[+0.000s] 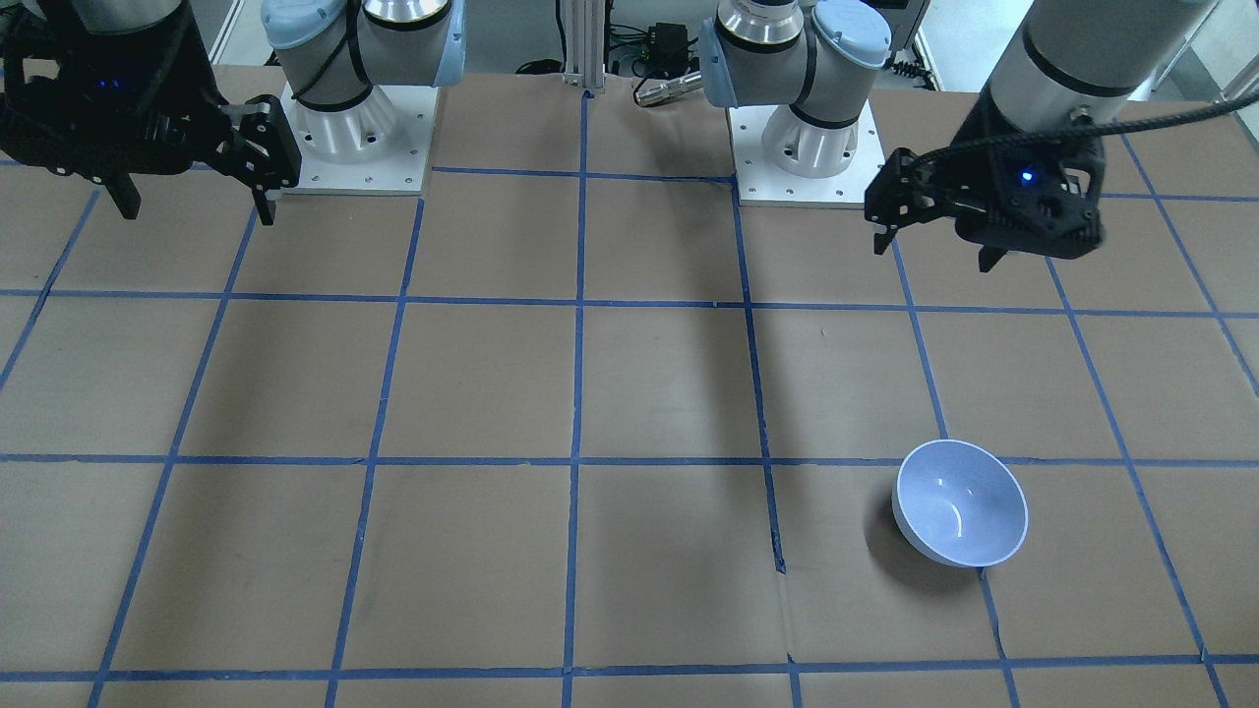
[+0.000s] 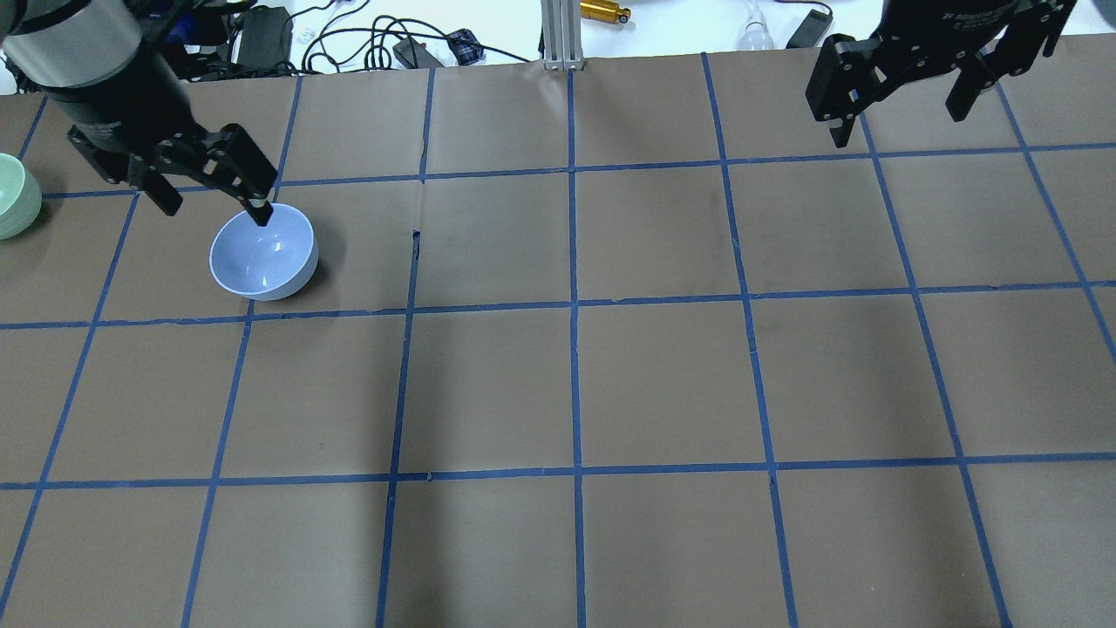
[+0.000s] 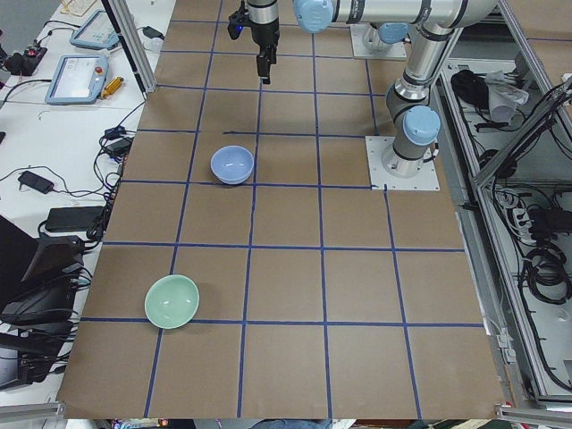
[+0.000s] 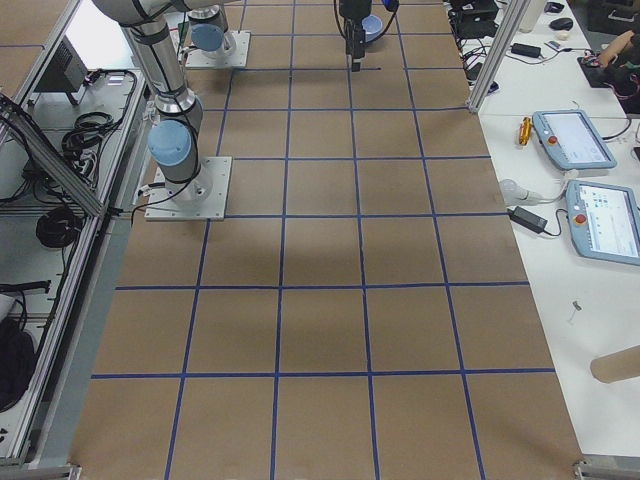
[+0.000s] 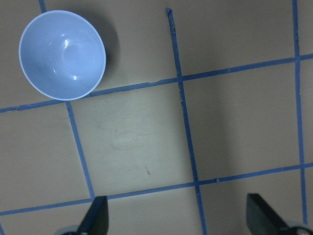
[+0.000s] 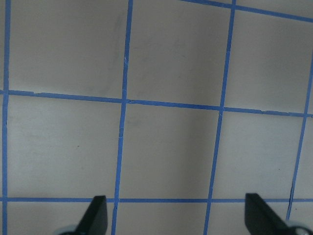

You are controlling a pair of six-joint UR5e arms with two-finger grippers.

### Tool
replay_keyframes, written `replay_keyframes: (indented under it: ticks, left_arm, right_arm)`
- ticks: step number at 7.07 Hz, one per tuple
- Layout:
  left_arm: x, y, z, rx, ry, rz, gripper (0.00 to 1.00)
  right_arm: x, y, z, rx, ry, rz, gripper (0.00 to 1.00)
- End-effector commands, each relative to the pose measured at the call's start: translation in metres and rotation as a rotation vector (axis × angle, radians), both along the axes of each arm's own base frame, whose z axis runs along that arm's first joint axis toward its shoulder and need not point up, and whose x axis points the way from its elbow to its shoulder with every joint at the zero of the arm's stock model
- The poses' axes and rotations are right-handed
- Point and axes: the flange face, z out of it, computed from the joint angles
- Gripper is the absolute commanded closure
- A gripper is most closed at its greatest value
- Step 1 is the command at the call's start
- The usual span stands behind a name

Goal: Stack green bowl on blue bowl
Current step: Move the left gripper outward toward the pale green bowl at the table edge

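Observation:
The blue bowl (image 2: pixel 263 253) stands upright and empty on the table's left part; it also shows in the front view (image 1: pixel 961 503) and at the upper left of the left wrist view (image 5: pixel 62 55). The green bowl (image 2: pixel 13 196) stands apart at the far left edge, upright and empty, and shows whole in the exterior left view (image 3: pixel 172 301). My left gripper (image 2: pixel 215 214) hangs open and empty high above the table, beside the blue bowl, not over it. My right gripper (image 2: pixel 896 126) is open and empty, high over the far right.
The table (image 2: pixel 575 392) is brown paper with a blue tape grid. Cables and power bricks (image 2: pixel 261 39) lie beyond its far edge. The arm bases (image 1: pixel 359 128) stand on white plates at the robot's side.

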Motion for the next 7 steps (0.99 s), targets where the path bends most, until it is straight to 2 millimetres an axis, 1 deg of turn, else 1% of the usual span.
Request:
replay_keyframes:
  ticks: [1,2,3,4,5,6,7]
  left_arm:
    - [0.089,-0.005,-0.019,0.014,0.029,-0.095,0.00]
    - [0.132,-0.013,-0.030,-0.014,0.027,-0.150,0.00]
    - [0.188,-0.017,-0.049,0.002,0.054,-0.136,0.00]
    - [0.231,-0.027,-0.069,-0.026,0.049,-0.206,0.00]
    - [0.264,-0.036,-0.083,-0.058,0.028,-0.283,0.00]
    - [0.311,-0.040,-0.101,-0.081,0.008,-0.325,0.00]
    - [0.348,-0.051,-0.118,-0.097,-0.013,-0.405,0.00]
  right_arm:
    - [0.000,0.000,0.000,0.000,0.000,0.000,0.00]
    - [0.000,0.000,0.000,0.000,0.000,0.000,0.00]
    - [0.000,0.000,0.000,0.000,0.000,0.000,0.00]
    - [0.000,0.000,0.000,0.000,0.000,0.000,0.00]
    - [0.000,0.000,0.000,0.000,0.000,0.000,0.00]
    - [0.000,0.000,0.000,0.000,0.000,0.000,0.00]
    - [0.000,0.000,0.000,0.000,0.000,0.000,0.00]
